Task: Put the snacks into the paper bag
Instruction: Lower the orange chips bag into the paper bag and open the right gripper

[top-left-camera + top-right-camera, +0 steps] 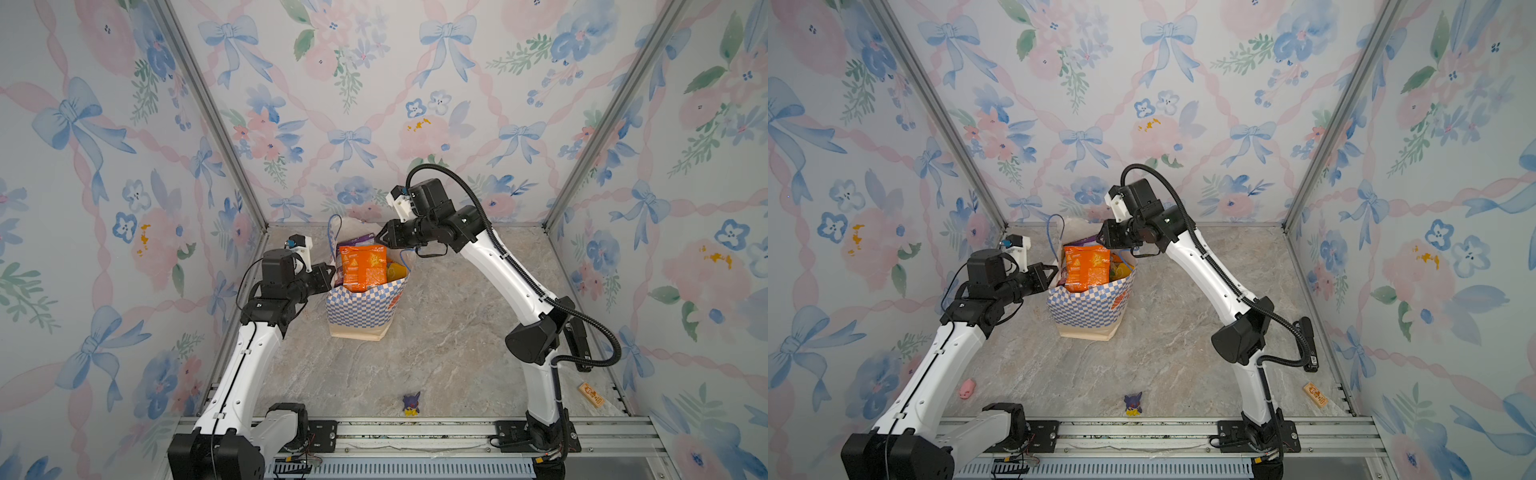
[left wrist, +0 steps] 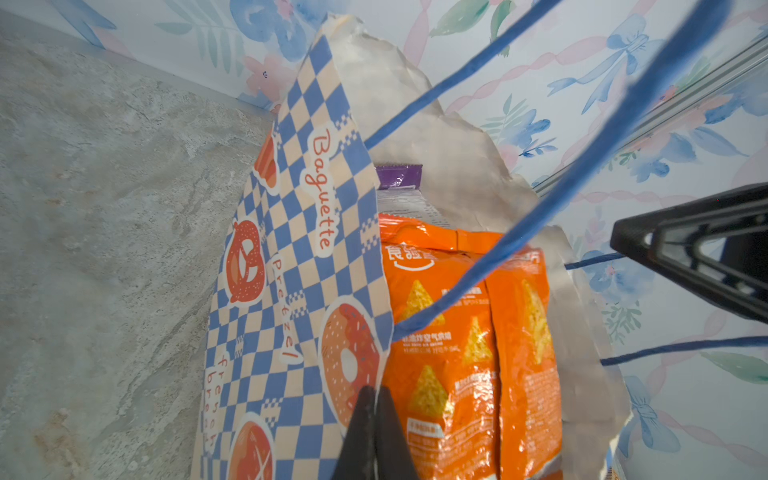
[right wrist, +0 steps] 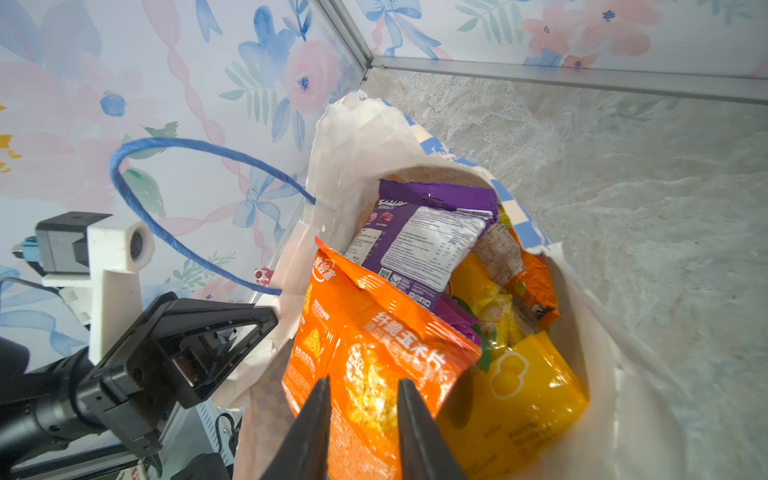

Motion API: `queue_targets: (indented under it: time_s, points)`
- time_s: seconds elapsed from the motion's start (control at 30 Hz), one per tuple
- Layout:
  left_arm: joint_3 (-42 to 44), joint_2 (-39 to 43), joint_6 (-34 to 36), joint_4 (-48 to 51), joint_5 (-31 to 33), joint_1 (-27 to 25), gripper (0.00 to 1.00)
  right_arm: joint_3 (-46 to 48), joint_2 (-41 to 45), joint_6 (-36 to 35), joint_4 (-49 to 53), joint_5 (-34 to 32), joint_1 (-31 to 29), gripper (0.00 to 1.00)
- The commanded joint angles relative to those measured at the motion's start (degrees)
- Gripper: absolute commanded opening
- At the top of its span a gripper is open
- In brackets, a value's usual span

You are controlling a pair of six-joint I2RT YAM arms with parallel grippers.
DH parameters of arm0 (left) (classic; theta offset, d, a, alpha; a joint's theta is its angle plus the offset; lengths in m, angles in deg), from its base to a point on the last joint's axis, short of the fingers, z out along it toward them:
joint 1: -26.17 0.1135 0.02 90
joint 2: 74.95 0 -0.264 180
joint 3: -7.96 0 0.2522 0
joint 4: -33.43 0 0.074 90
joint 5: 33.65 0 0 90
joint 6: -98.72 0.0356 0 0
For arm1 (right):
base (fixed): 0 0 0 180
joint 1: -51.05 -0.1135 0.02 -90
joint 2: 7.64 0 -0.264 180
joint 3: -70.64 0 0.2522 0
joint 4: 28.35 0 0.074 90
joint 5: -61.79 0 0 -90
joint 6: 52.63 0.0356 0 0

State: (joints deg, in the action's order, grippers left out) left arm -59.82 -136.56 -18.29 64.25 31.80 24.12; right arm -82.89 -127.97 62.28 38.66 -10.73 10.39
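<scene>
A blue-and-white checkered paper bag (image 1: pixel 361 309) with a cream base stands upright on a grey marble-patterned tabletop (image 1: pixel 436 353). In both top views it sits just toward 11 o'clock of the table's middle. Glossy plastic snack packets fill it. A large orange packet (image 1: pixel 363 266) stands tallest and pokes above the rim. A purple packet (image 3: pixel 428 232) is behind it, and a yellow packet (image 3: pixel 523 386) sits lower beside it. Smaller packets lie deeper and are hard to tell apart.

The left gripper (image 2: pixel 376 395), at the bag's 9 o'clock, is clenched on the bag's side wall at the rim, with the paper pinched between its black fingers. The right gripper (image 3: pixel 361 384) hangs over the bag's mouth at its 1 o'clock, jaws parted and grasping nothing. The orange packet shows in the gap just beyond its tips.

A thin blue cord handle (image 3: pixel 166 143) loops out from the bag's rim. A small purple-and-yellow figurine (image 1: pixel 411 404) stands at 6 o'clock near the table's front edge. A small wooden block (image 1: pixel 591 395) lies at 4 o'clock.
</scene>
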Motion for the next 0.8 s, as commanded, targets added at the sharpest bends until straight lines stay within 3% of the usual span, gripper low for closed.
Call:
queue_targets:
  time_s: [0.0, 0.13, 0.43, 0.6, 0.77]
  points:
    - [-1.62, 0.24, 1.19, 0.79, -1.37, 0.26, 0.00, -2.39, 0.50, -2.65, 4.53, -1.79, -0.60, 0.29]
    - [-1.61, 0.20, 1.08, 0.78, -1.37, 0.29, 0.00, -4.71, 0.46, -4.46, 6.87, -3.09, -0.71, 0.35]
    - [-2.89, 1.43, 0.73, 0.78, -0.87, 0.29, 0.23, -3.97, 9.13, -7.48, 7.09, -4.42, -0.63, 0.44]
    - [-3.42, 2.71, 0.41, 0.76, -0.67, 0.29, 0.25, 1.80, 17.15, -7.98, 4.34, -5.48, -0.13, 0.47]
    - [-4.91, 5.72, 1.00, 2.67, 1.13, 0.29, 0.27, 11.70, 25.16, -7.97, 1.78, -12.13, 2.34, 0.50]
